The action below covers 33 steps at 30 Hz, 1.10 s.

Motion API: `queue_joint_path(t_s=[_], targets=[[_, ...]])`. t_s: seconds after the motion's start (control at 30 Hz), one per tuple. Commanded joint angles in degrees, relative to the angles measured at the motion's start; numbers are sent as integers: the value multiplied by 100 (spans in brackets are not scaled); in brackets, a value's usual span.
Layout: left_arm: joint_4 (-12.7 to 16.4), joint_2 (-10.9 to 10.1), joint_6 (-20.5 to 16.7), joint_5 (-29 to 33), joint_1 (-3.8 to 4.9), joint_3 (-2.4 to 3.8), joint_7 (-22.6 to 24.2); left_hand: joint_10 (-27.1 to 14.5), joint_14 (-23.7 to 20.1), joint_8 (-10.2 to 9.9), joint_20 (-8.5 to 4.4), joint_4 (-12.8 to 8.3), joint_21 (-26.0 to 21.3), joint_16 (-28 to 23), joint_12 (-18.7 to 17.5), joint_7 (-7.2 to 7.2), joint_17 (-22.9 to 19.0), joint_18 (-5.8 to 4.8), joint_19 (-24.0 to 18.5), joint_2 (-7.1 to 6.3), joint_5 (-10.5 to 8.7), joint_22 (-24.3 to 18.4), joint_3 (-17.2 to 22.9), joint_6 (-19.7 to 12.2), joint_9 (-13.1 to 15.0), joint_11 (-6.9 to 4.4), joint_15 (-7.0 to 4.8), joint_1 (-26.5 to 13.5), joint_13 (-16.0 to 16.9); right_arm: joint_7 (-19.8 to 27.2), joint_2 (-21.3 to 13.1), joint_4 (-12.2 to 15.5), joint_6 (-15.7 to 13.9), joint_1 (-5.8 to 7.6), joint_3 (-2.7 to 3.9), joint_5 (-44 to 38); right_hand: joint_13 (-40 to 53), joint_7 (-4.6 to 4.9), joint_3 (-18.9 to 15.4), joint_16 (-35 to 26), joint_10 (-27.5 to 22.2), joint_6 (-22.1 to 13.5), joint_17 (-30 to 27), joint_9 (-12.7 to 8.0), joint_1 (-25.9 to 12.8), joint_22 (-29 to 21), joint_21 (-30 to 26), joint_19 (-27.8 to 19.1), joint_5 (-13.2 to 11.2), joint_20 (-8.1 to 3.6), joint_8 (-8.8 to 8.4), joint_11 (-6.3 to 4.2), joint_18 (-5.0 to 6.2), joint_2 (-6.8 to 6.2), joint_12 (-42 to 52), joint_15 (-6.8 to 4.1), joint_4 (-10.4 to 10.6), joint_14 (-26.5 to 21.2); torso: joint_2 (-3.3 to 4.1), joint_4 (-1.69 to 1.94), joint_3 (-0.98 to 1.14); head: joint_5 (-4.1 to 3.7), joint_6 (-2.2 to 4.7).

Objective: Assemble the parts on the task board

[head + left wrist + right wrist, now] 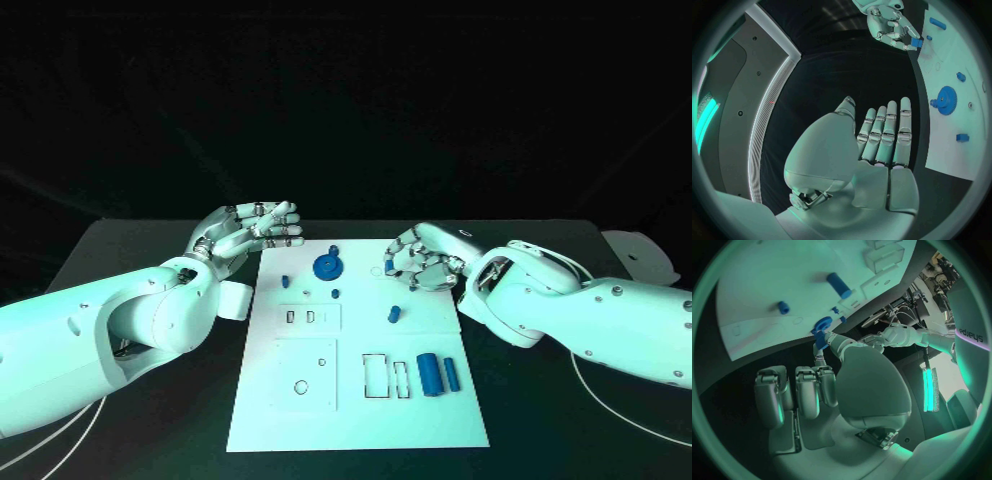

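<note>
Two robot hands: left robot hand (pixel 879 145) flat, fingers extended, empty; right robot hand (pixel 421 262) pinching small blue part (pixel 916 43).

Left hand (pixel 253 232) at frame's centre-left, fingers apart, holding nothing — right hand (pixel 423 258) right of centre, fingers curled, pinching something blue.
</note>
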Motion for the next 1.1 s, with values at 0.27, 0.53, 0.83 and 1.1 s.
queue_joint_path(t_s=[0.27, 0.53, 0.83, 1.1], targets=[[-223, 120, 127, -8, 3, -1, -9, -9, 5, -18, 16, -14, -28, -25, -23, 225, 8, 81, 39, -9, -9, -9, -2, -46, -9, 34, 5, 61, -4, -923, 831, 190, -176, -193, -50, -1153, 1124, -88, 51, 19, 280, 49, 1505, 287, -151, 1510, 26, 599, 356, -48, 349, -43, -39, -136, -4, -39, 9, 597, -39, 14, -3, 140, -81], [-256, 154, 119, -25, 3, -2, -14, -9, 5, -19, 16, -24, -30, -32, -22, 220, 11, 81, 39, -1, -4, -11, 9, -46, -9, 31, 4, 86, -4, -1168, 1309, -53, -64, -408, -98, -1573, 1130, -94, 56, 13, 286, 59, 1490, 292, -184, 1510, 26, 599, 386, -50, 364, -47, -39, -130, 2, -42, 31, 593, -34, -3, -4, 235, -104], [-268, 152, 76, -58, 3, -2, 8, -7, 4, -20, 16, -32, -33, -38, -21, 217, 13, 81, 38, 4, -1, -13, 18, -45, -9, 29, 4, 109, -3, -1313, 1656, -301, 56, -613, -132, -1829, 1140, -99, 50, 13, 297, 65, 1488, 298, -249, 1510, 26, 599, 426, -55, 383, -52, -39, -143, 14, -47, 71, 593, -27, -10, 5, 265, -126], [-265, 147, 90, -61, 3, -2, 10, -7, 4, -20, 16, -32, -33, -38, -21, 217, 13, 81, 38, 4, -1, -13, 18, -45, -9, 29, 4, 109, -3, -1347, 1776, -425, 111, -670, -143, -1964, 1166, -106, 34, 10, 318, 74, 1480, 304, -308, 1510, 26, 599, 416, -58, 401, -57, -39, -167, 46, -51, 104, 591, -29, -9, 6, 272, -151]])
